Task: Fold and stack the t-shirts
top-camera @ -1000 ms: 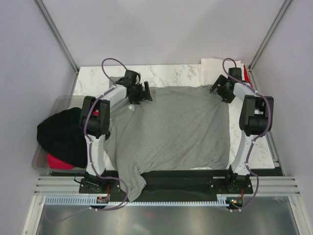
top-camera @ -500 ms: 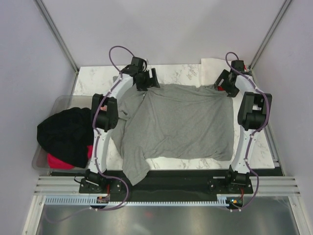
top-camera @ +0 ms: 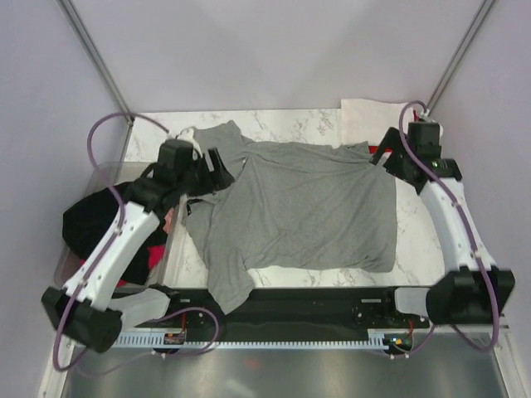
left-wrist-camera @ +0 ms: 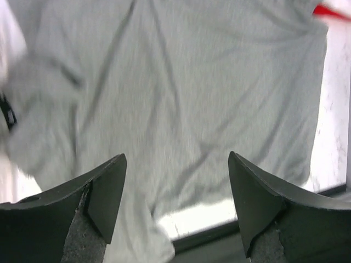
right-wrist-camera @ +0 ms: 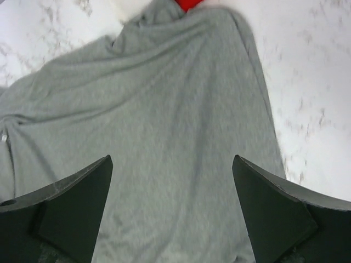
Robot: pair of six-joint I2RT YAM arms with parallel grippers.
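Observation:
A heather grey t-shirt [top-camera: 303, 207] lies spread across the marble table, one sleeve hanging over the near edge [top-camera: 228, 290]. It fills the left wrist view [left-wrist-camera: 181, 93] and the right wrist view [right-wrist-camera: 164, 137]. My left gripper [top-camera: 217, 170] is open and empty, above the shirt's left edge. My right gripper [top-camera: 388, 162] is open and empty, above the shirt's far right corner. A black t-shirt [top-camera: 104, 224] and a red or pink one [top-camera: 141, 261] lie in the tub at left. A white t-shirt [top-camera: 369, 120] and a bit of red fabric [right-wrist-camera: 189, 3] lie at the far right.
A clear plastic tub [top-camera: 66, 265] stands on the table's left side. Bare marble [top-camera: 299, 124] shows at the back and along the right side [top-camera: 415, 232]. A black rail [top-camera: 332, 298] runs along the near edge.
Both grippers let go of the grey shirt's far edge and drew back. The left arm swung left and nearer; the right arm swung out to the right. The shirt now lies flat.

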